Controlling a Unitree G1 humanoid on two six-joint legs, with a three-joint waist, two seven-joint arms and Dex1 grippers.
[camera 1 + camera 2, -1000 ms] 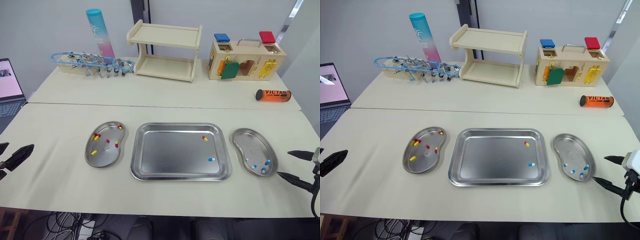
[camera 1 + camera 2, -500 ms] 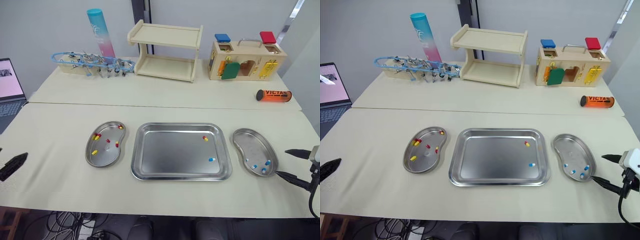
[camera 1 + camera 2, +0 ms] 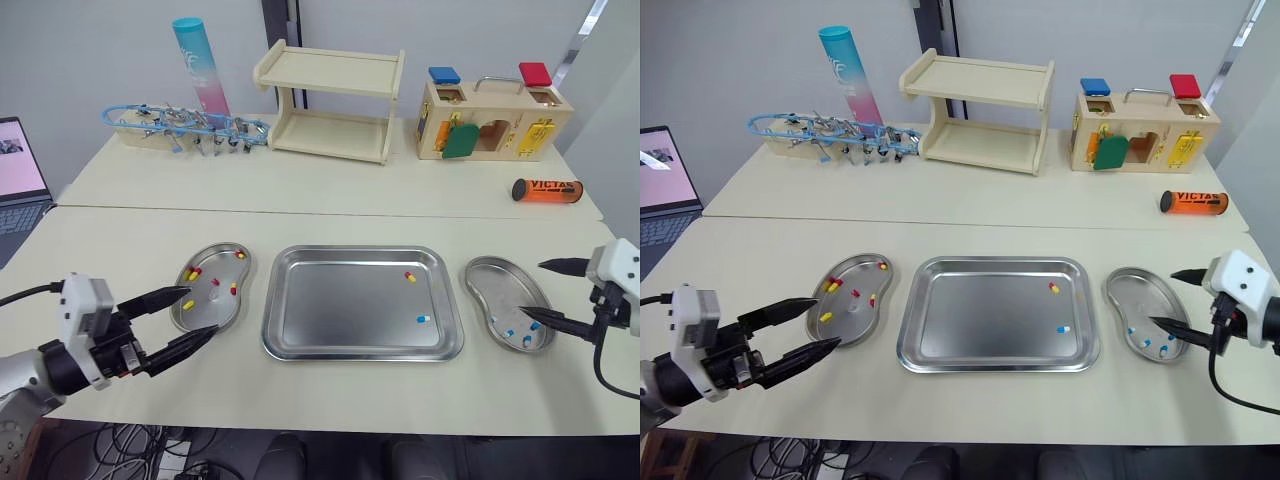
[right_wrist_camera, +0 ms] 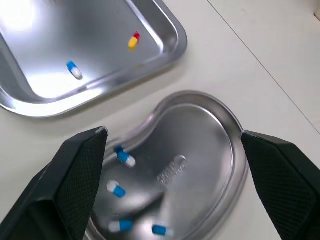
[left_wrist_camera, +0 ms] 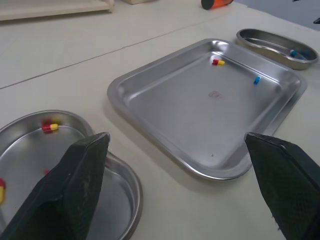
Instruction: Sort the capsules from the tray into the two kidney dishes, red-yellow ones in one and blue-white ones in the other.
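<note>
- The orange tube, which lies at the far right of the table, carries the word "VICTAS" in dark letters along its side.
- The tall blue and pink cylinder has a white printed mark, but it cannot be read.
- The right kidney dish has a stamp on its bottom, and the tray has a small one; both are illegible.

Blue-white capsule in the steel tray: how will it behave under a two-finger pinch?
The small, rounded blue-white capsule probably rolls or skids on the shiny steel tray if nudged. It looks very light, so the right gripper, with narrow pointed tips, could flick it away. Its smooth shell is likely slippery.
</note>
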